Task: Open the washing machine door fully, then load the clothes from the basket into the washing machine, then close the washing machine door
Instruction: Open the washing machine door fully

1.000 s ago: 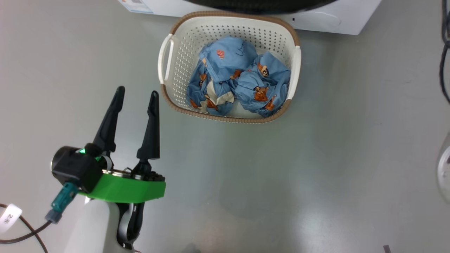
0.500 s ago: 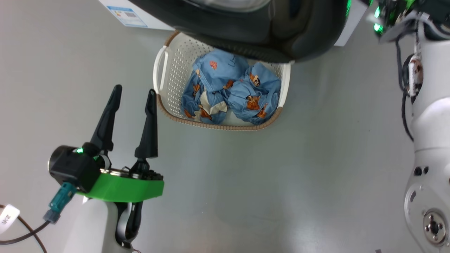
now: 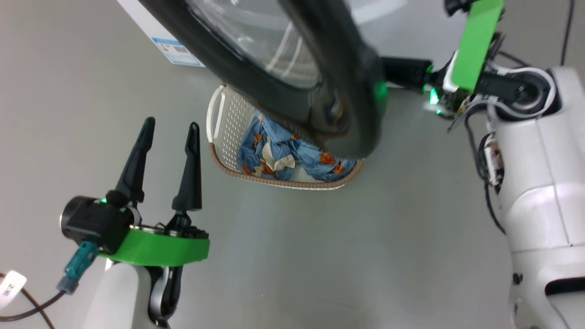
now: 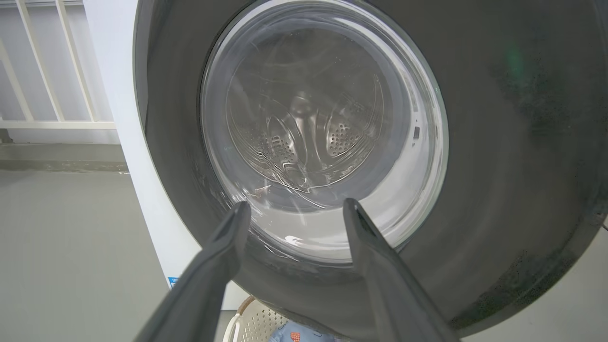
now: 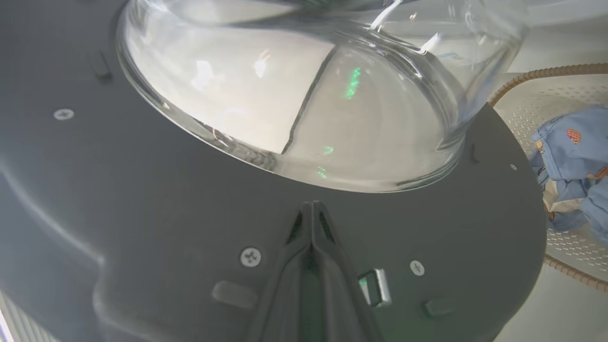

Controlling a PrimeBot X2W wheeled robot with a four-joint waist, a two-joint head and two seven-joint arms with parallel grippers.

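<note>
The door (image 3: 320,91) has swung out over the basket (image 3: 231,119): opening is underway. The right gripper (image 5: 311,209), fingers together, meets its inner face; the left gripper (image 3: 171,122), fingers spread, hangs beside the basket.

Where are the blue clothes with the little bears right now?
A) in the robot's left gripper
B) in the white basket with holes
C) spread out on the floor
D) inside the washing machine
B: the light blue bear-print clothes lie in the cream-white perforated plastic basket with a brown rim, partly hidden by the black-rimmed round glass door.
</note>
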